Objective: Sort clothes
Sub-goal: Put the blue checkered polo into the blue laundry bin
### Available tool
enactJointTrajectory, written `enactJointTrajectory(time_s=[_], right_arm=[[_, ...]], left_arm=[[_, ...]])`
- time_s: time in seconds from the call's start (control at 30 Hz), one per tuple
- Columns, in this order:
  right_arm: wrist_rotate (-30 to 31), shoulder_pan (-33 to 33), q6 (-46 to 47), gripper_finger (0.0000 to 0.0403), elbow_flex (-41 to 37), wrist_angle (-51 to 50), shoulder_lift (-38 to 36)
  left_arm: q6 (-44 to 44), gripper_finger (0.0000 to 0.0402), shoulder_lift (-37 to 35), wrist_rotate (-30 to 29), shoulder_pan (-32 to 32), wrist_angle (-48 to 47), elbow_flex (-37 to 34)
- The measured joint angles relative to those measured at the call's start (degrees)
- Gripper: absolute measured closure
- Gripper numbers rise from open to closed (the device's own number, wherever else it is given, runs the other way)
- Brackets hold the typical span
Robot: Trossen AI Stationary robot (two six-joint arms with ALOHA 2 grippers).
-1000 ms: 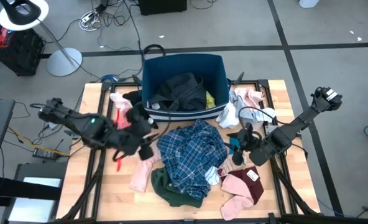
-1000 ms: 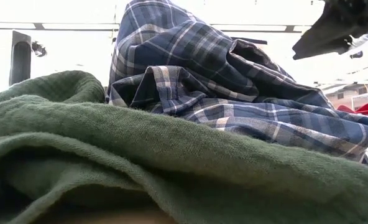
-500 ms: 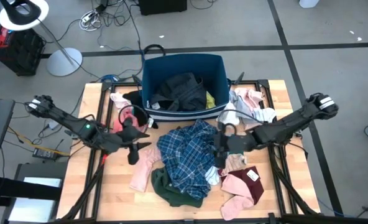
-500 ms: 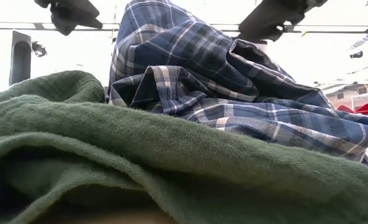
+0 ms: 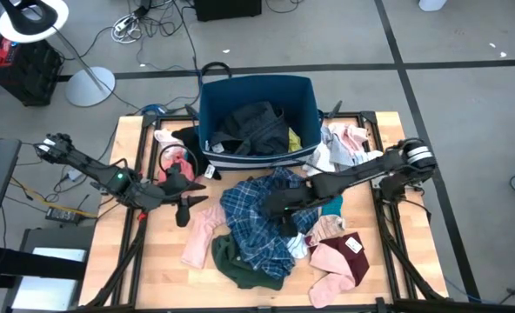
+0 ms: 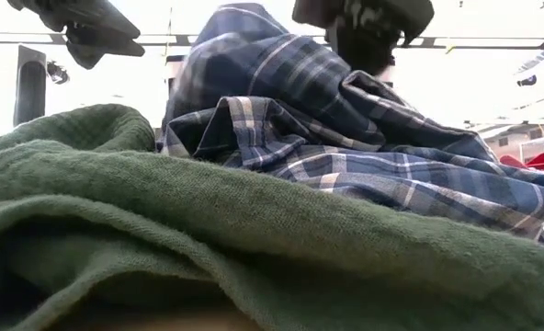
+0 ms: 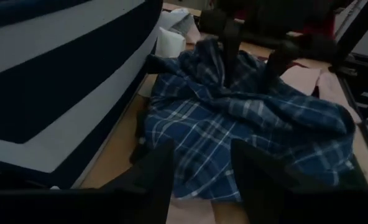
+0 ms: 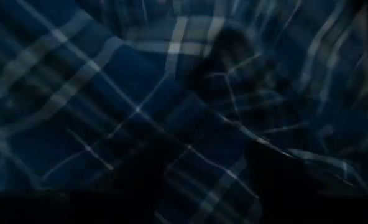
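The blue-white plaid shirt (image 5: pixel 256 216) lies heaped in the middle of the table, partly over the dark green top (image 5: pixel 238 261). My right gripper (image 5: pixel 279 207) reaches in from the right, open, and stands on the shirt's raised middle; it also shows in the left wrist view (image 7: pixel 251 68) and the low view (image 6: pixel 364 41). My left gripper (image 5: pixel 185 209) is open and empty, left of the shirt, above a pink piece (image 5: pixel 201 233). Its fingers (image 7: pixel 159 177) point toward the shirt (image 7: pixel 234 130). My right gripper's open fingers (image 7: pixel 226 53) come from above, slanting from the table's right, and their tips stand in a raised fold of the plaid shirt (image 7: pixel 249 87), near the heap's far side. The fold rises between the two fingers. The shirt lies on the table and on the green top.
The dark blue bin with white stripes (image 5: pixel 257 158) stands at the far middle, with dark clothes in it. White and pink small items (image 5: pixel 349 139) lie to its right, a pink-red piece (image 5: pixel 177 161) to its left. A maroon-pink piece with a white tag (image 5: pixel 340 256) lies near right.
My right gripper has swept from the table's right side toward the left, over the plaid shirt, and come down onto it. My left gripper has drawn back a little toward the near edge and left, then held still. The clothes lie as before.
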Motion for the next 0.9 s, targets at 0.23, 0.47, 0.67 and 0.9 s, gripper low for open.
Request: enactJointTrajectory(time_s=[0.23, 0.47, 0.67, 0.9], right_arm=[[-2.3, -1.0, -0.8, 0.0196, 3.7, -4.6, 7.5], [-2.0, -1.0, -2.8, 0.0386, 5.9, -5.3, 8.5], [1.8, -1.0, -2.8, 0.0397, 11.7, -9.9, 2.2], [6.9, -1.5, -4.8, 0.04, 22.2, -13.0, -4.1]], left_arm=[[1.3, 0.0239, 0.0, -4.5, 0.0, 0.5, 0.0], [-1.0, 0.0239, 1.3, -5.9, 0.0, 2.6, 0.0], [1.0, 0.0239, 3.0, -7.6, 0.8, 2.3, 0.0], [5.4, 0.0239, 3.7, -8.4, 1.5, 4.1, 0.0]])
